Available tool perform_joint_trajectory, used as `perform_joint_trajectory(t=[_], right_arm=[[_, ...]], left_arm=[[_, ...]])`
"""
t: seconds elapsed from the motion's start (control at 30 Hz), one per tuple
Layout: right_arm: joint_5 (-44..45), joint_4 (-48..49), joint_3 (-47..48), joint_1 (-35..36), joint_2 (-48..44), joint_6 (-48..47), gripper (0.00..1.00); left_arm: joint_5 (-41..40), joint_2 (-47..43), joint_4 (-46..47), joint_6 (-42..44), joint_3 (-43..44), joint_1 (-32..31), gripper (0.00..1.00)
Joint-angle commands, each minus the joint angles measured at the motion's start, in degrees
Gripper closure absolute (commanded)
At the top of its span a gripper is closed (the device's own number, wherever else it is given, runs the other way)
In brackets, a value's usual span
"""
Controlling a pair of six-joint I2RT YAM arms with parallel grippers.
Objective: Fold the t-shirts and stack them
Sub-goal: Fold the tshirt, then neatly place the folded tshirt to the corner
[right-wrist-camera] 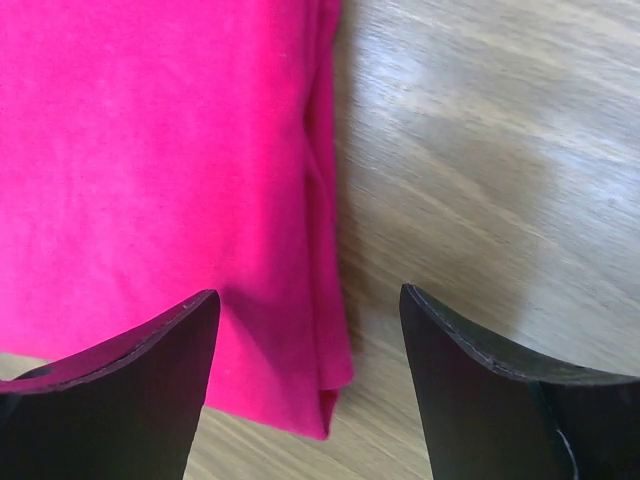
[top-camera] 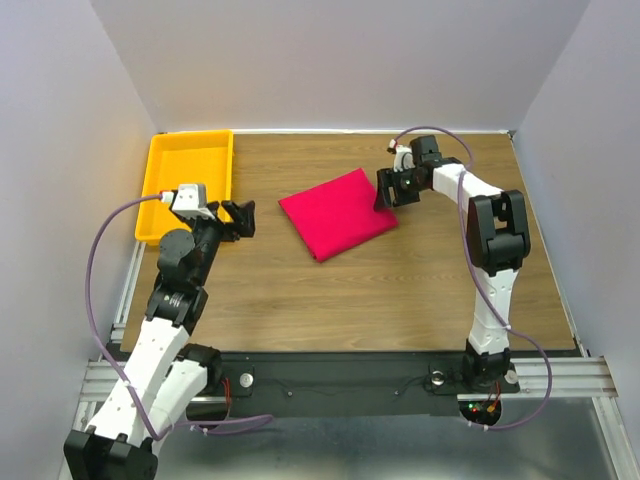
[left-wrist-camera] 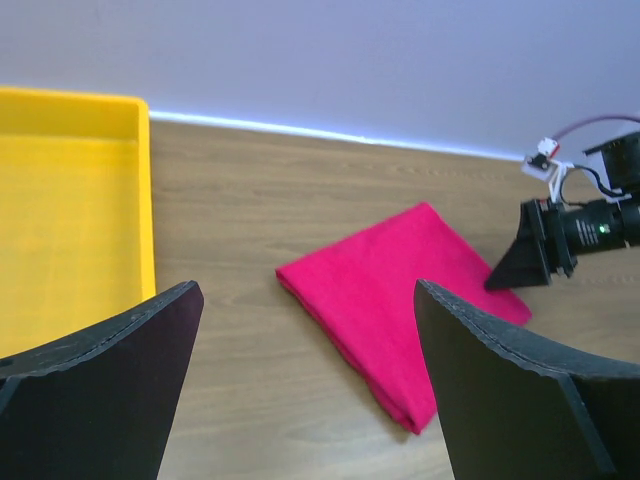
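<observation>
t-shirt [top-camera: 338, 213] folded | left gripper [top-camera: 238, 218] at its 9 o'clock, spread wide, holds nothing | right gripper [top-camera: 386, 188] at its 2 o'clock, spread, holds nothing

Bright, even light; soft shadow beside the t-shirt [right-wrist-camera: 150, 150]; 3 sharp views.

Left hand [top-camera: 240, 217] jaws spread wide; right hand [top-camera: 386, 189] jaws spread too.

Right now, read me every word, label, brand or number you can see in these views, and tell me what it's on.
No text can be read in any view.
t-shirt: plain red, no print or label showing.
yellow tray: no marking visible.
small white part with a red mark, beside the right gripper: too small to read.
</observation>
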Motion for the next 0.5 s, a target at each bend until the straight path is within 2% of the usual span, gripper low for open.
perform_joint_trajectory(t=[0.0, 0.3, 0.4, 0.43, 0.47], right_arm=[[-6.0, 0.3, 0.7, -0.1, 0.8, 1.9, 0.23], [-10.8, 0.3, -3.0, 0.0, 2.1, 4.8, 0.27], [-11.3, -0.1, -3.9, 0.2, 2.6, 5.4, 0.35], [-10.3, -0.3, -4.1, 0.1, 2.7, 5.5, 0.44], [-9.5, -0.4, -4.2, 0.1, 2.7, 5.6, 0.48]], left_arm=[[3.0, -3.6, -1.5, -4.4, -2.1, 0.0, 0.02], [7.6, -5.1, -0.3, -10.0, -5.6, 0.0, 0.03], [8.7, -5.2, -0.1, -10.8, -6.3, 0.0, 0.03], [8.8, -5.3, -0.1, -11.0, -6.5, 0.1, 0.03], [8.8, -5.7, -0.2, -11.0, -6.5, 0.0, 0.03]])
